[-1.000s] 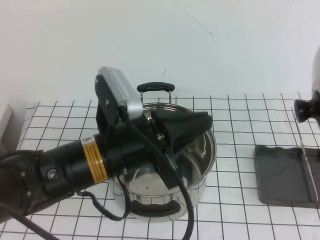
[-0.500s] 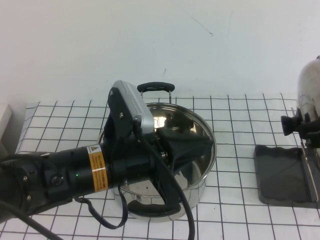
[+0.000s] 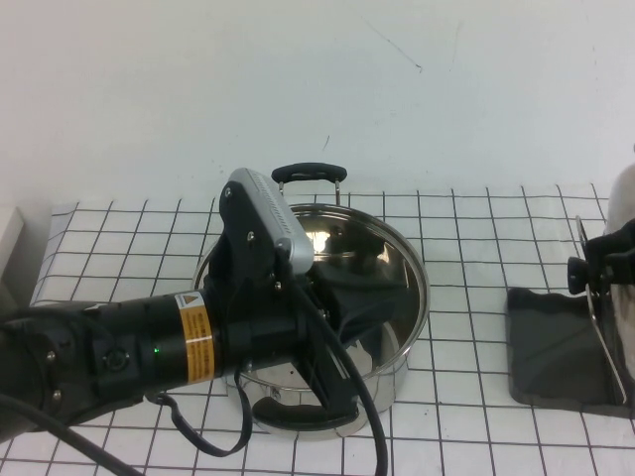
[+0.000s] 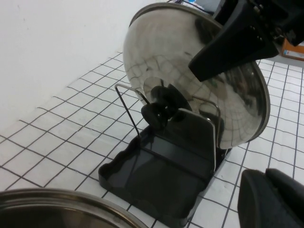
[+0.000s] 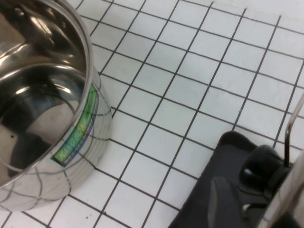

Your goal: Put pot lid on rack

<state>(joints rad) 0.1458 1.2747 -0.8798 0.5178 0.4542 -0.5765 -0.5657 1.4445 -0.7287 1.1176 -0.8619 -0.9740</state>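
The shiny domed pot lid (image 4: pixel 190 57) stands on edge over the far end of the dark grey rack (image 4: pixel 161 185). Its black knob (image 4: pixel 161 108) pokes between the thin wire rods (image 4: pixel 124 102). I cannot tell if its lower rim rests in the tray. My right gripper (image 4: pixel 205 64) is opening at the lid's upper rim. In the high view the lid (image 3: pixel 625 198) and its knob (image 3: pixel 583 268) sit at the far right above the rack (image 3: pixel 551 347). My left gripper (image 3: pixel 382 288) is shut and empty, hovering over the open steel pot (image 3: pixel 387 327).
The deep pot with black handles (image 3: pixel 310 173) stands mid-table, also in the right wrist view (image 5: pixel 42 109). My left arm (image 3: pixel 119 352) stretches across the front left. A white wall runs along the back, and a pale object (image 3: pixel 8 233) sits at the left edge.
The lid has come down and shifted slightly over the rack at the right. My left arm sank a little early on, then held nearly still over the pot.
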